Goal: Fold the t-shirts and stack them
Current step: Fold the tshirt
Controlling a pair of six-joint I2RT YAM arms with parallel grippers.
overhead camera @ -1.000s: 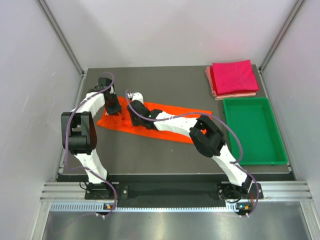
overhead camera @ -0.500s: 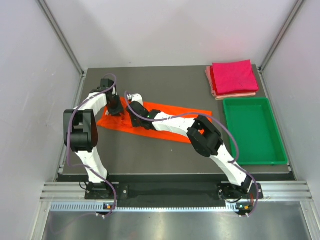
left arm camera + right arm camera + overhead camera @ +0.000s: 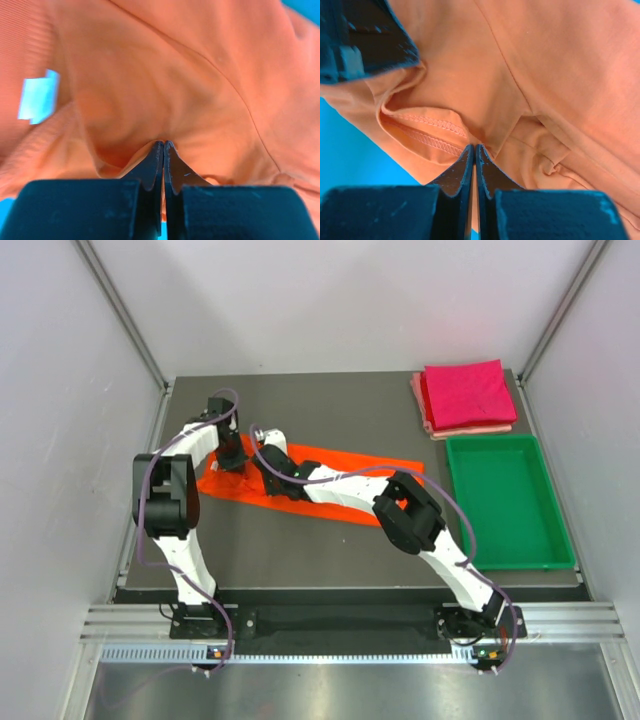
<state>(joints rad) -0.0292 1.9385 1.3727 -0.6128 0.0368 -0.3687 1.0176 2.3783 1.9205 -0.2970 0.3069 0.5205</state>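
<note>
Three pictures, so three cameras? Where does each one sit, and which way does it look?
Top external: fixed above and behind the arms, looking down on the table, orange t-shirt and green tray; both arms show.
Left wrist: on the left arm, looking down past the left gripper, shut on the orange t-shirt.
Right wrist: on the right arm, looking past the right gripper, shut on the same shirt.
Shared: all three show the orange t-shirt.

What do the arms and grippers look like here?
The left arm and right arm have white links, bulky black joints and purple cables alongside. The left gripper and right gripper each end in two dark fingers tapering to thin tips.
</note>
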